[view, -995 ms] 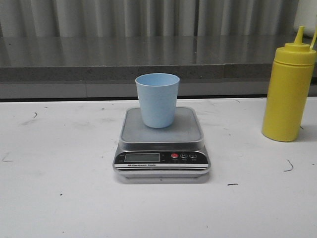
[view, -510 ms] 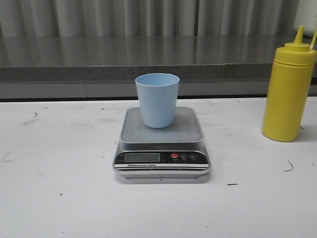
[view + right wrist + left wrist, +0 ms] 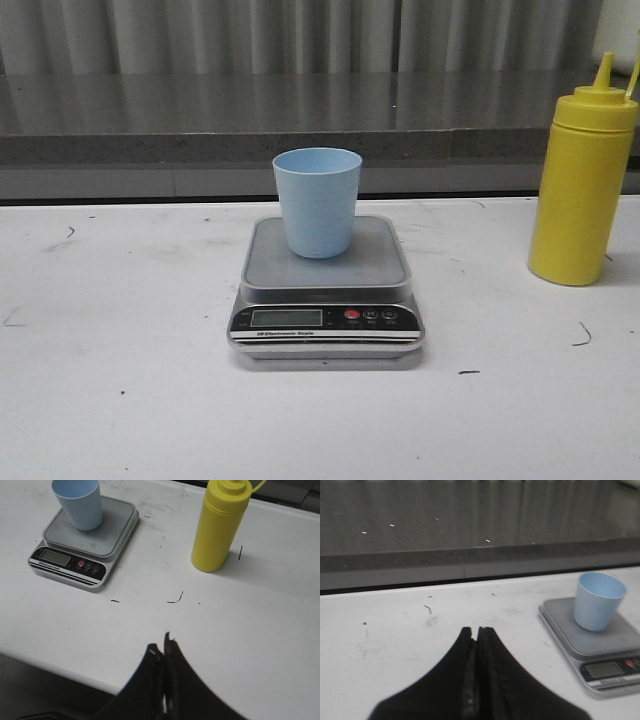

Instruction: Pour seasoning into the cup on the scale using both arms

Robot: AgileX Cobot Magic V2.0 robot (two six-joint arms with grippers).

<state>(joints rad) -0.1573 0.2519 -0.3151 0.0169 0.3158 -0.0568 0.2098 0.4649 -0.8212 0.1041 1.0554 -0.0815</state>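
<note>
A: Front view, left to right: cup point(image 3: 318, 201), pale blue, upright on the scale point(image 3: 327, 291) platform at table centre; seasoning point(image 3: 582, 179), tall yellow squeeze bottle, upright, well apart at far right. No arms visible.

B: Handling?

A: Bottle likely light, walls soft; grip mid-body, gently, lest it squirt. Cup looks light, easily tipped.

B: Wrist views?

A: Left gripper point(image 3: 476, 632): fingers pressed together, holding nothing, cup and scale off to one side. Right gripper point(image 3: 162, 647): likewise clenched, empty, bottle near ahead.
</note>
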